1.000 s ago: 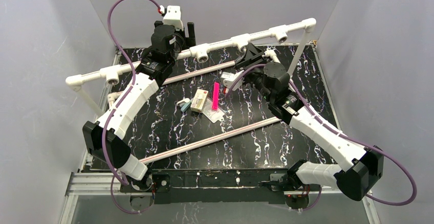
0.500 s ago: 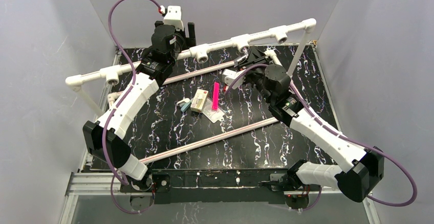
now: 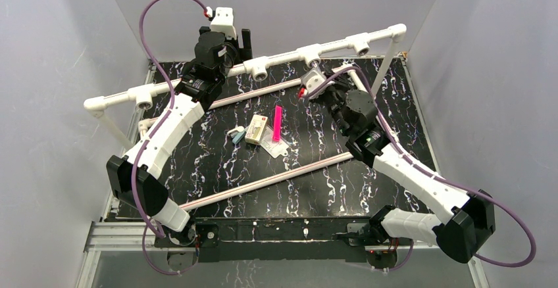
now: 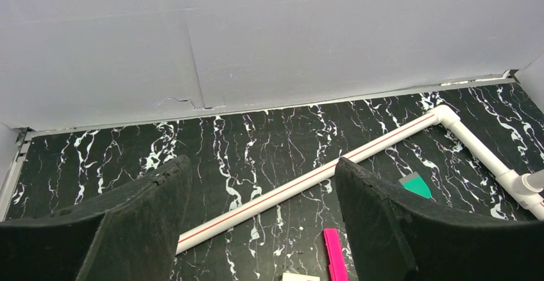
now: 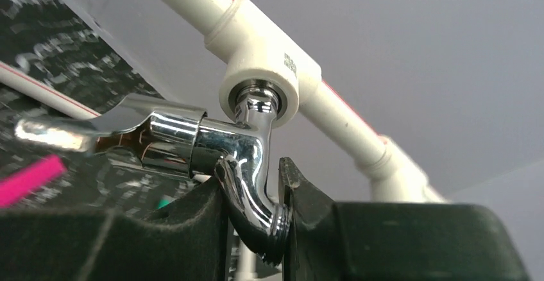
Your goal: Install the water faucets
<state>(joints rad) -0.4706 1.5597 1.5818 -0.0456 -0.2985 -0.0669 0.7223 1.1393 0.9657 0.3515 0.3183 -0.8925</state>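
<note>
A chrome faucet [image 5: 244, 146] with a lever handle is gripped by its spout in my right gripper [image 5: 253, 179]. Its inlet end sits in the mouth of a white tee socket [image 5: 260, 85] on the raised white pipe rail [image 3: 289, 56]. In the top view my right gripper [image 3: 320, 76] is just below that tee [image 3: 309, 55], and the faucet itself is hard to make out there. My left gripper [image 4: 260, 172] is open and empty, high behind the rail [image 3: 245, 40], apart from everything.
Other open tee sockets [image 3: 261, 68] [image 3: 360, 41] [image 3: 143, 96] sit along the rail. On the black marble table lie a pink marker [image 3: 277, 122], a small box [image 3: 256, 129], a green piece [image 4: 416, 185] and low white pipes [image 3: 263, 181] [image 4: 308, 178].
My right gripper has moved down a little, staying close to the tee socket on the rail. The left arm has not moved.
</note>
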